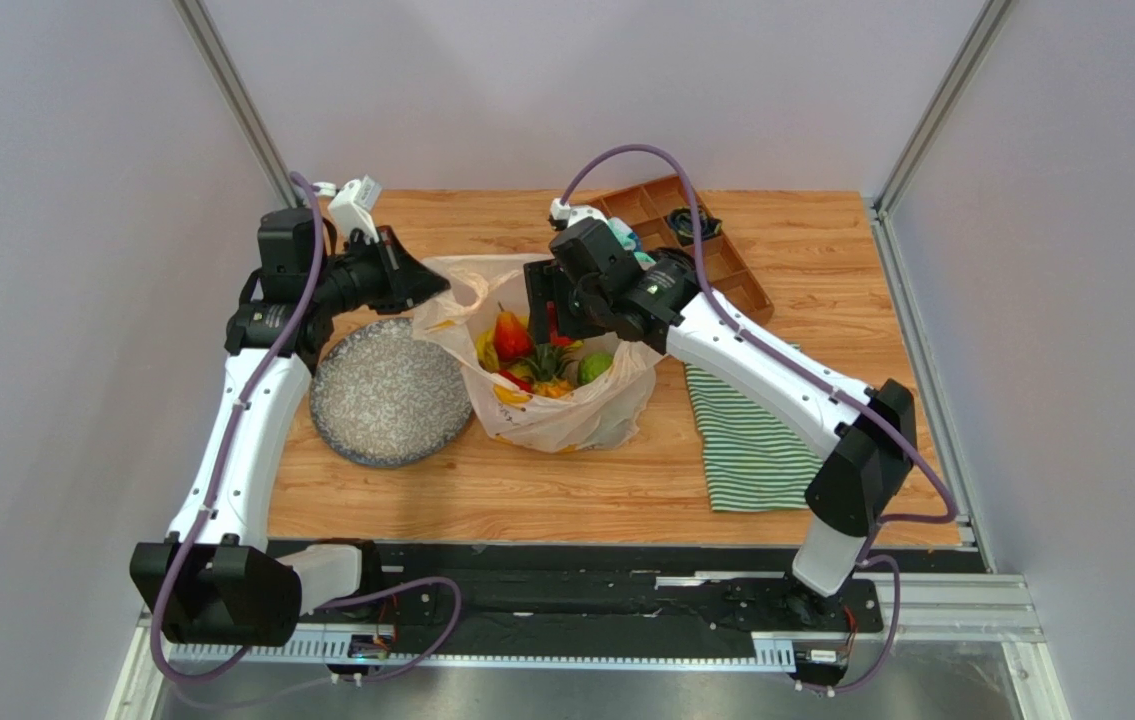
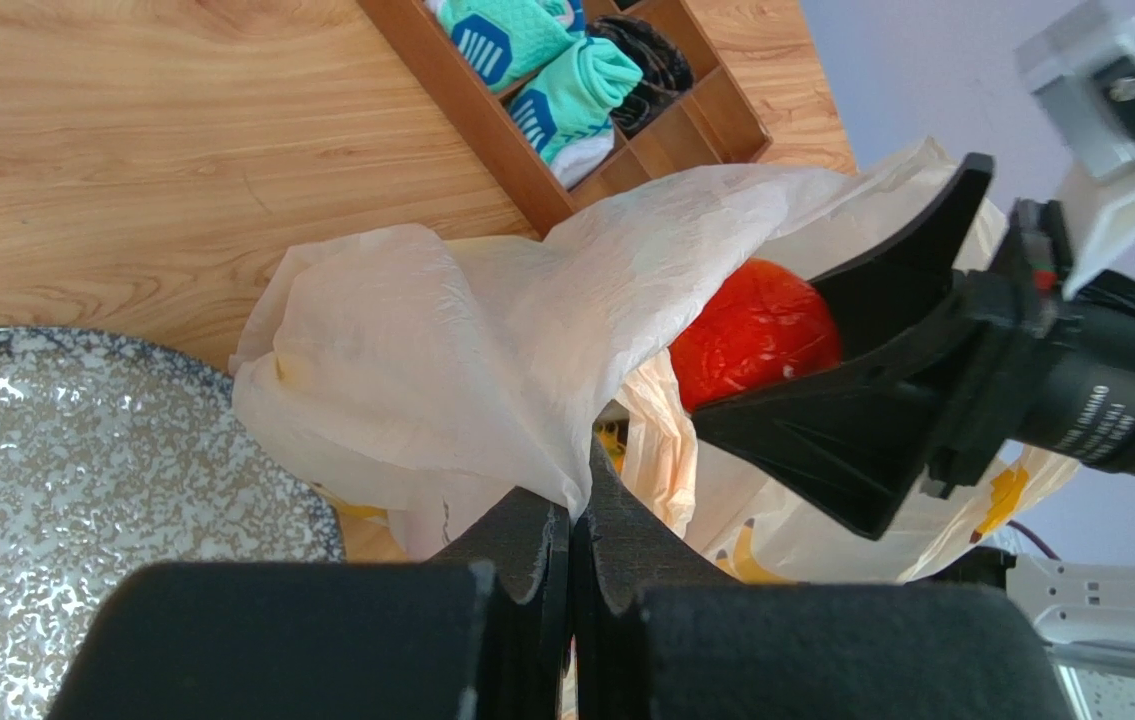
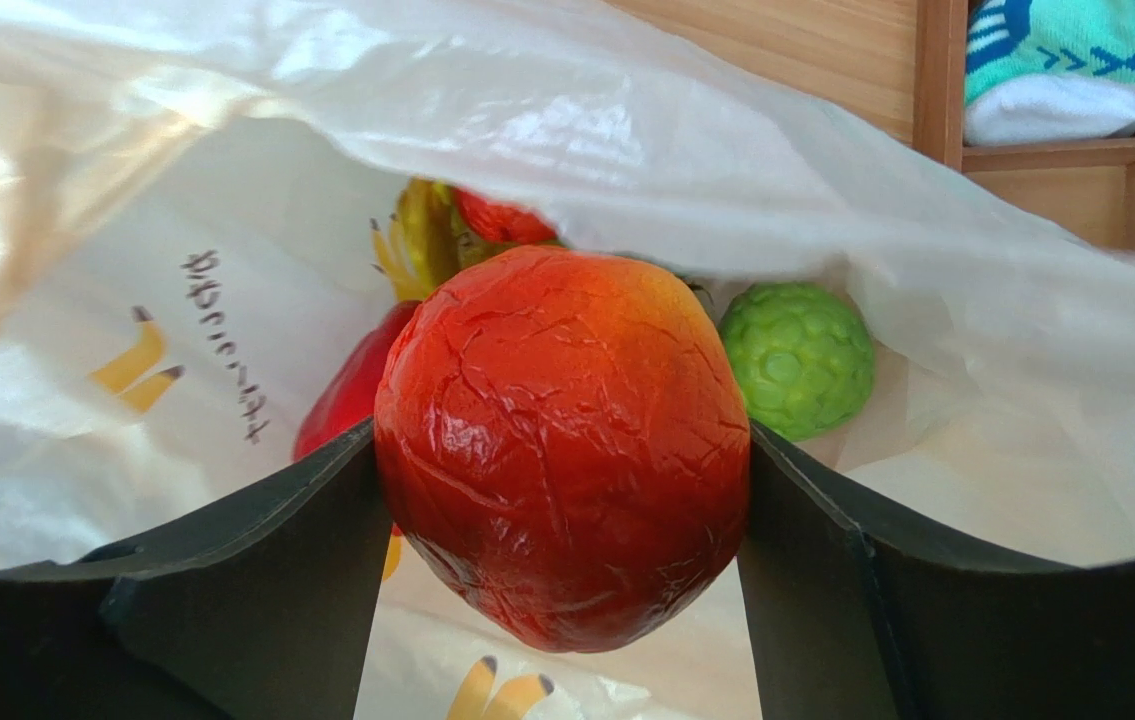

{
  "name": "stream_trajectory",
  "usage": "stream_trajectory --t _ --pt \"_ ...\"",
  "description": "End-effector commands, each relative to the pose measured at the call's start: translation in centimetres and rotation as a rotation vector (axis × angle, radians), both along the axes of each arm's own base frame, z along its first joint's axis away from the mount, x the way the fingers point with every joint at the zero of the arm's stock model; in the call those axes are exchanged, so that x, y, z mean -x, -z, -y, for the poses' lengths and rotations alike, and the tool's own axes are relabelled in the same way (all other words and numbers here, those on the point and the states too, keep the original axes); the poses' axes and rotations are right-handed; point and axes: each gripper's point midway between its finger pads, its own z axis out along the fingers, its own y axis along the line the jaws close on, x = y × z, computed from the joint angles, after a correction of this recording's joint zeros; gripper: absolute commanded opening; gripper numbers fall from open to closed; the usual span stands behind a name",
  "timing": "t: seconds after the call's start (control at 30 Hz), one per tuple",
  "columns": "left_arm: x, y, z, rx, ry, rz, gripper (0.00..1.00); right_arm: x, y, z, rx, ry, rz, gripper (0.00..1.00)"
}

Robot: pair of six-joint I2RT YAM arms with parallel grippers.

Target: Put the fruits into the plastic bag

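The plastic bag (image 1: 570, 413) stands open in the middle of the table, with several fruits (image 1: 540, 365) inside. My left gripper (image 2: 578, 510) is shut on the bag's rim (image 2: 528, 323) and holds the mouth open on the left side (image 1: 431, 288). My right gripper (image 3: 561, 495) is shut on a red round fruit (image 3: 566, 443) just inside the bag's mouth; that fruit also shows in the left wrist view (image 2: 754, 330). Below it lie a green bumpy fruit (image 3: 799, 357), another red fruit (image 3: 345, 402) and a yellow one (image 3: 420, 240).
A grey speckled plate (image 1: 390, 393) lies left of the bag, touching it. A wooden compartment tray (image 1: 731, 255) with teal and black cloth bundles (image 2: 566, 90) stands at the back right. A green-and-white striped cloth (image 1: 751, 435) lies right of the bag, under the right arm.
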Motion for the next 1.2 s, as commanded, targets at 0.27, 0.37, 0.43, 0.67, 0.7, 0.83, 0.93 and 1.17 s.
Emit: stream_trajectory --t 0.27,0.37,0.43,0.67,0.7,0.83,0.93,1.17 --pt "-0.3 -1.0 0.1 0.013 0.021 0.050 0.00 -0.3 -5.5 -0.5 -0.054 -0.038 0.073 1.00" --pt "-0.4 -1.0 0.1 0.015 0.020 0.049 0.00 1.1 -9.0 -0.9 -0.140 -0.087 0.101 1.00" --pt "-0.4 -1.0 0.1 0.015 0.018 0.048 0.00 2.9 -12.0 -0.7 -0.202 -0.116 0.141 1.00" --pt "-0.5 -0.7 0.1 0.019 0.013 0.036 0.00 8.1 -16.6 5.1 -0.348 -0.045 0.188 0.95" --pt "-0.5 -0.7 0.1 0.020 0.013 0.036 0.00 8.2 -16.6 6.3 -0.348 0.003 0.201 0.95" --pt "-0.5 -0.7 0.1 0.021 0.014 0.035 0.00 10.2 -15.6 10.6 -0.357 0.102 0.200 0.91" --pt "-0.5 -0.7 0.1 0.019 0.013 0.034 0.00 11.1 -13.9 12.2 -0.320 0.134 0.157 0.89" --pt "-0.6 -0.5 0.1 0.021 0.012 0.027 0.00 10.6 -9.1 10.0 -0.319 0.114 0.080 0.83"
